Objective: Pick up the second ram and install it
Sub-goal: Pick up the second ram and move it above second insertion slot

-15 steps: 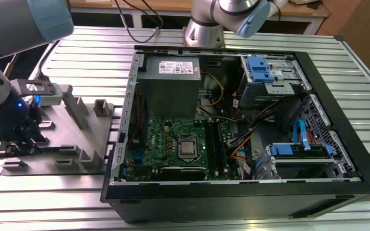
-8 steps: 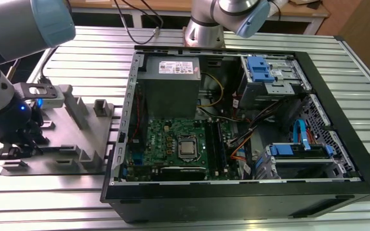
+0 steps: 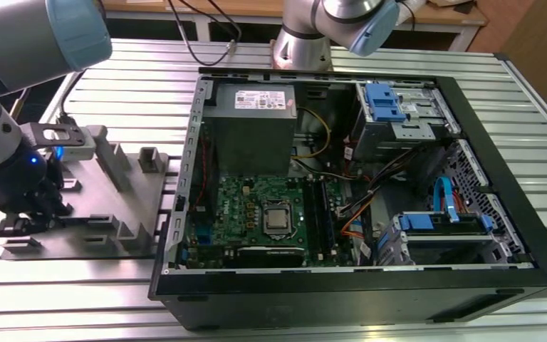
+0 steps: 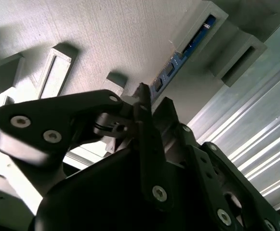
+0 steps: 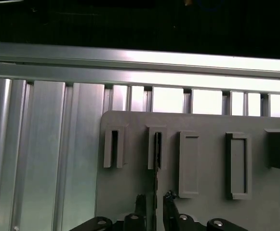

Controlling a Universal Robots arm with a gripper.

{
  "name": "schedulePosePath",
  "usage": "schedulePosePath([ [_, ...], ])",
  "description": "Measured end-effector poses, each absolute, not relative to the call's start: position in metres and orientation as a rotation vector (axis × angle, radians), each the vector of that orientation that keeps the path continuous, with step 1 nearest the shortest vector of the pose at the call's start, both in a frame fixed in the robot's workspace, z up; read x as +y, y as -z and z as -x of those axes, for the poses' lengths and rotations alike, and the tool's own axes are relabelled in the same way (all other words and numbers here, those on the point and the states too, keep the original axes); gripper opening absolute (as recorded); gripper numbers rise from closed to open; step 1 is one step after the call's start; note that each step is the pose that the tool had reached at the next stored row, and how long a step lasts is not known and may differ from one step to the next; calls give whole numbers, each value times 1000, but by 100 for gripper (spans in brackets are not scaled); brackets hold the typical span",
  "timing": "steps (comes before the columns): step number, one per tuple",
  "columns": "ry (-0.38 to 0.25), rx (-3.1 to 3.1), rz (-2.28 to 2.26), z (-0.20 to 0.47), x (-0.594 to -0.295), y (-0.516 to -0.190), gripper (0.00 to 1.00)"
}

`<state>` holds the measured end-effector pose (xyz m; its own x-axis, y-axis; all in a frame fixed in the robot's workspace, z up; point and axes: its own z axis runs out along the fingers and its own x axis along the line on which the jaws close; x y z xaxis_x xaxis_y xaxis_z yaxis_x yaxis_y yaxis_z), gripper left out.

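One stick, the second ram (image 5: 155, 179), shows edge-on in the first wrist view. It stands in one of four slotted blocks (image 5: 189, 163) on one gray plate (image 5: 207, 216). Its near end reaches in between the two fingers (image 5: 140, 201) of the pincer (image 5: 154, 198). The fingers sit a narrow gap apart, one on each side of the board. A sliver of space shows on both sides, so the pincer is slightly open and not clamped. In the second wrist view the blue-green board runs away from the fingertips into its slot. In the exterior view the pincer hangs directly over the plate. One open computer case (image 3: 350, 299) with one motherboard (image 3: 245, 206) lies well apart from the pincer, toward the exterior view's right, on the ribbed metal table (image 3: 501, 71).
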<state>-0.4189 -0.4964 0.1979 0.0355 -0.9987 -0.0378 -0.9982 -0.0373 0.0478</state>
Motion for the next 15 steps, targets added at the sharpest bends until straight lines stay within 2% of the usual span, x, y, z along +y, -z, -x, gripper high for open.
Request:
schedulePosePath([
  [1,95,-2174,-2255,419,-496,-198,25],
  [2,95,-2174,-2255,419,-496,-198,25],
  [4,95,-2174,-2255,419,-496,-198,12],
  [12,95,-2174,-2255,419,-496,-198,12],
  [15,95,-2174,-2255,419,-496,-198,9],
])
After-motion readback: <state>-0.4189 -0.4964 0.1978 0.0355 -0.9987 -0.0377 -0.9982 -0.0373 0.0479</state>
